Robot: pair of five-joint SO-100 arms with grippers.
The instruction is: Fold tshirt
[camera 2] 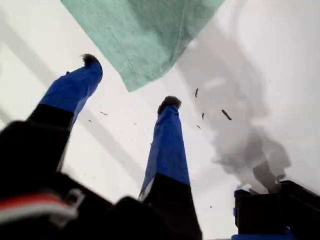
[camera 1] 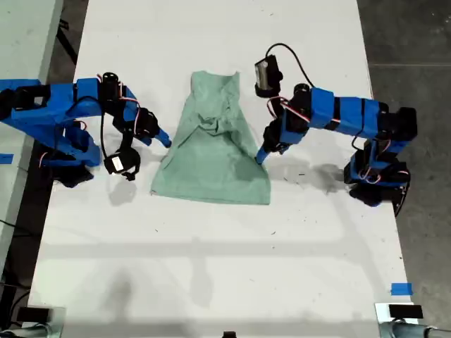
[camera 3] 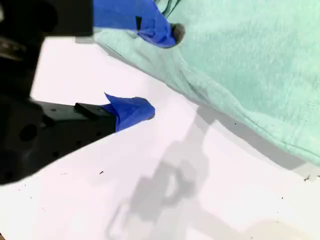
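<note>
Exterior view: the pale mint-green cloth tshirt [camera 1: 213, 144] lay mid-table on the white tabletop [camera 1: 211, 260], already narrowed to a rumpled trapezoid, so roughly one fold done; a cross fold and smoothing looked left. Arms flanked it.

First wrist view: my first gripper [camera 2: 131, 82] was spread, holding nothing, a shirt corner just beyond its tips.

Second wrist view: my second gripper [camera 3: 162, 70] was spread too, one fingertip [camera 3: 170, 32] over the shirt's edge, the other on bare table.

No readable labels or writing anywhere.
</note>
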